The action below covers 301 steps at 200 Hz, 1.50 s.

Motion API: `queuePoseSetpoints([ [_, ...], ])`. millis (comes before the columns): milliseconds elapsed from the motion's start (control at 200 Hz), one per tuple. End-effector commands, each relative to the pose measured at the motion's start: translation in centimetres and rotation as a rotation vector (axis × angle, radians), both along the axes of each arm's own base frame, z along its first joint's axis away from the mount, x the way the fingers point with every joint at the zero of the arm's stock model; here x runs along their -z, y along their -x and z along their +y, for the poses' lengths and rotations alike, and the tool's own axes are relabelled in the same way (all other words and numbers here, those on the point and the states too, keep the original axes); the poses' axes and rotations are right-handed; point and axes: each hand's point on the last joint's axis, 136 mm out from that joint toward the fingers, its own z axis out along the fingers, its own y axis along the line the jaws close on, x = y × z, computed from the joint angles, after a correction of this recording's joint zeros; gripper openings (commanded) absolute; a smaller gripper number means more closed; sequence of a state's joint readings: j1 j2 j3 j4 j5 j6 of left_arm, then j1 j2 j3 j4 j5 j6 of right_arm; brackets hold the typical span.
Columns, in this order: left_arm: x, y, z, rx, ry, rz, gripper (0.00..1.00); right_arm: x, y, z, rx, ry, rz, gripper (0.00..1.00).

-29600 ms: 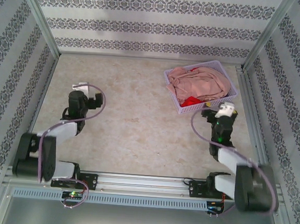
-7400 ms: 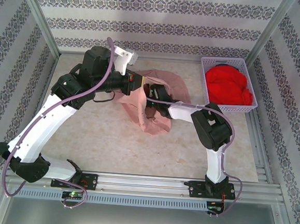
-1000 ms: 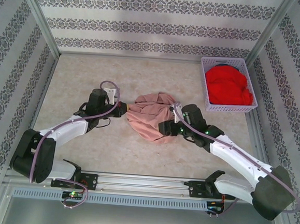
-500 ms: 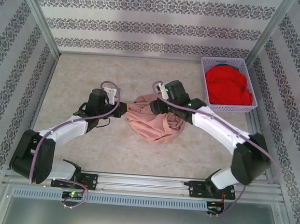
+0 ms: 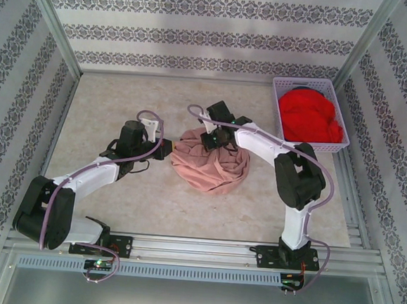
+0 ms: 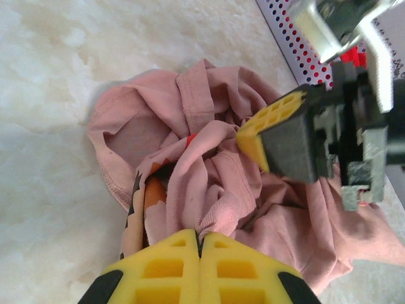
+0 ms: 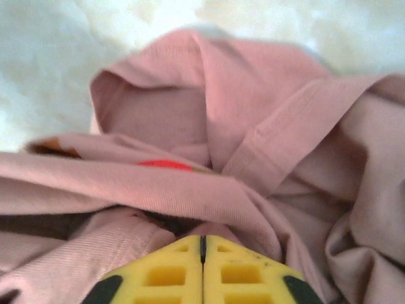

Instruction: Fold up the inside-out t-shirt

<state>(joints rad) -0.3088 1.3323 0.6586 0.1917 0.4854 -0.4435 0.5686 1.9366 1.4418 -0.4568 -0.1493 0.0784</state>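
one pink t-shirt (image 5: 209, 170) bunched — left jaws pinching it, right jaws closed; one basket (image 5: 309, 147).

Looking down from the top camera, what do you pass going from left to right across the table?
left claw → pink t-shirt → basket

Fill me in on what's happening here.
Both arms are working on the pink t-shirt, which lies bunched in a heap mid-table, not yet folded. The left gripper is shut on its left edge and the right gripper is shut just above the fabric at its far side. A red garment sits in the basket.
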Motion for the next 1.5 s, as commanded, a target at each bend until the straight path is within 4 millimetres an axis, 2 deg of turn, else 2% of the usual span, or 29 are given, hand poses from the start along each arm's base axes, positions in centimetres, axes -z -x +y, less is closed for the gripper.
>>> queuePoseSetpoints([
  [0,-2.1,-0.1,-0.5,0.023,0.004,-0.066,0.0,-6.7,-1.6,0.2,0.013,-0.169,-0.089,0.0],
  [95,-3.7,-0.1,-0.6,0.012,0.043,-0.09,0.0,-12.6,-1.3,0.3,-0.004,-0.338,-0.145,0.0],
  [205,-6.3,-0.1,-0.4,-0.011,0.075,-0.149,0.0,-17.9,-0.1,-0.3,-0.028,-0.463,-0.212,0.0],
  [295,-7.0,-0.1,0.2,-0.035,0.055,-0.168,0.0,-19.5,1.5,-1.3,-0.039,-0.468,-0.267,0.0],
  [420,-7.4,0.0,1.6,-0.116,0.038,-0.193,0.0,-19.7,4.5,-2.4,-0.072,-0.491,-0.304,0.0],
  [460,-7.4,0.5,2.0,-0.131,0.04,-0.186,0.0,-18.9,5.8,-2.9,-0.071,-0.49,-0.277,0.0],
  [505,-6.7,1.3,2.2,-0.134,0.041,-0.142,0.0,-17.0,7.5,-3.5,-0.045,-0.487,-0.22,0.0],
  [585,-3.5,3.6,2.0,-0.108,0.023,0.01,0.0,-11.9,10.8,-4.8,0.038,-0.457,-0.081,0.0],
  [600,-2.7,4.2,1.9,-0.098,0.017,0.04,0.0,-10.1,11.8,-5.3,0.065,-0.435,-0.04,0.0],
  [625,-1.5,5.1,1.6,-0.079,0.005,0.088,0.0,-8.5,12.6,-5.8,0.092,-0.408,-0.008,0.0],
  [675,0.6,6.7,1.1,-0.045,-0.024,0.156,0.0,-5.5,14.6,-6.7,0.131,-0.344,0.045,0.13],
  [715,1.9,7.7,0.6,-0.018,-0.043,0.189,0.01,-4.2,15.4,-7.4,0.16,-0.291,0.05,0.26],
  [745,2.4,8.3,0.2,0.003,-0.05,0.204,0.01,-4.1,15.5,-7.6,0.165,-0.267,0.032,0.35],
  [794,3.1,9.0,-0.5,0.036,-0.062,0.218,0.02,-5.1,15.1,-7.3,0.152,-0.259,-0.015,0.42],
  [844,3.7,9.3,-0.9,0.055,-0.072,0.23,0.02,-6.6,14.0,-6.6,0.138,-0.261,-0.074,0.5],
  [899,4.3,9.6,-1.1,0.071,-0.082,0.238,0.02,-7.3,12.7,-5.6,0.124,-0.257,-0.1,0.56],
  [964,5.1,9.8,-0.9,0.069,-0.097,0.25,0.02,-6.8,11.2,-4.6,0.123,-0.219,-0.087,0.59],
  [1069,5.6,9.9,-0.7,0.064,-0.114,0.252,0.02,-4.4,9.6,-2.6,0.096,-0.145,-0.04,0.62],
  [1124,5.7,9.9,-0.5,0.061,-0.125,0.248,0.02,-3.5,9.0,-2.2,0.101,-0.108,-0.027,0.63],
  [1229,5.6,9.6,-0.2,0.048,-0.144,0.23,0.01,-0.5,7.1,-4.7,0.185,0.096,-0.027,0.63],
  [1349,5.3,9.2,-0.2,0.038,-0.146,0.215,0.01,1.7,6.9,-6.1,0.207,0.201,-0.021,0.62],
  [1399,5.4,9.0,0.0,0.021,-0.15,0.214,0.0,2.3,6.6,-6.2,0.208,0.217,-0.017,0.5],
  [1414,5.4,8.9,0.1,0.013,-0.153,0.214,0.0,2.3,6.5,-6.3,0.207,0.221,-0.018,0.41],
  [1424,5.4,8.9,0.2,0.009,-0.155,0.215,0.0,2.2,6.4,-6.4,0.208,0.228,-0.021,0.39],
  [1499,5.6,8.8,1.0,-0.04,-0.166,0.222,0.0,0.7,5.3,-6.5,0.209,0.212,-0.055,0.11],
])
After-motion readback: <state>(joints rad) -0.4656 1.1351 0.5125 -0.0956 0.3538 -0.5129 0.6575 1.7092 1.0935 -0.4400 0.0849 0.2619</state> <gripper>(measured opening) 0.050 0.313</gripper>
